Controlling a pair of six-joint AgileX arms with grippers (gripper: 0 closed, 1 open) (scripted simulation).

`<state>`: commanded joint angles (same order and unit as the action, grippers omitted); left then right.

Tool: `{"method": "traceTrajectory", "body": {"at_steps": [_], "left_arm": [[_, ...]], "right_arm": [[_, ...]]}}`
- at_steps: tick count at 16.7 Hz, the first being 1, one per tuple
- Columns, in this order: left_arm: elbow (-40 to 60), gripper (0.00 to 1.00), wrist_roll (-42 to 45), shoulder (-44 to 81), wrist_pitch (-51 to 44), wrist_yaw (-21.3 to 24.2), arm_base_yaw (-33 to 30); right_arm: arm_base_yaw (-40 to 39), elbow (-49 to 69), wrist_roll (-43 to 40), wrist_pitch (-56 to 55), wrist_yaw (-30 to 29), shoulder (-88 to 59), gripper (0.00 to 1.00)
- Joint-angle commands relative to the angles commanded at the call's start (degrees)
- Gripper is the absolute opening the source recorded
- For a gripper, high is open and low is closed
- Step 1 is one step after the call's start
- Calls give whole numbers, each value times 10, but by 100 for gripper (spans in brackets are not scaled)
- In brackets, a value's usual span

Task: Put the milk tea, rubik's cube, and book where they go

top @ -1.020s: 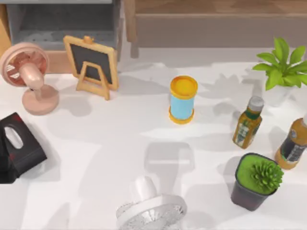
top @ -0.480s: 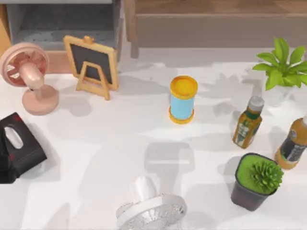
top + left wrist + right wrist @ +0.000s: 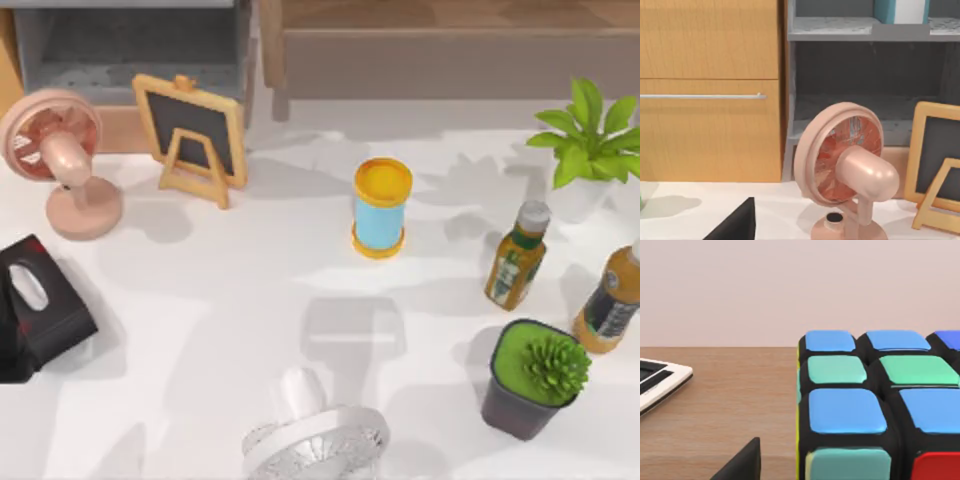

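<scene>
The black-framed rubik's cube [image 3: 875,410] with blue, green and red stickers sits on a brown wooden surface [image 3: 725,405] (close before the right wrist camera); I cannot tell either gripper's state.

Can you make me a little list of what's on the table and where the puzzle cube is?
table middle: a blue can with yellow lid, upright
table left: pink fan, small chalkboard easel, black box at the edge
table right: two bottles, leafy plant, succulent in a dark pot
table front: white fan
rubik's cube: close in the right wrist view, sitting on a wooden surface
beside the cube: a flat white-edged thing, apart from it
left wrist view: the pink fan before a grey shelf
</scene>
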<state>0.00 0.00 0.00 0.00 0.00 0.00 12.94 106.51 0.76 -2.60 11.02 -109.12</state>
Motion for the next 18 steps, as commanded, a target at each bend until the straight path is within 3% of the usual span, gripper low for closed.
{"method": "traceTrajectory", "body": {"at_steps": [18], "left_arm": [[0,100,0,0,0,0,0]], "right_arm": [[-8,-161,0,-17,1,146,100]]}}
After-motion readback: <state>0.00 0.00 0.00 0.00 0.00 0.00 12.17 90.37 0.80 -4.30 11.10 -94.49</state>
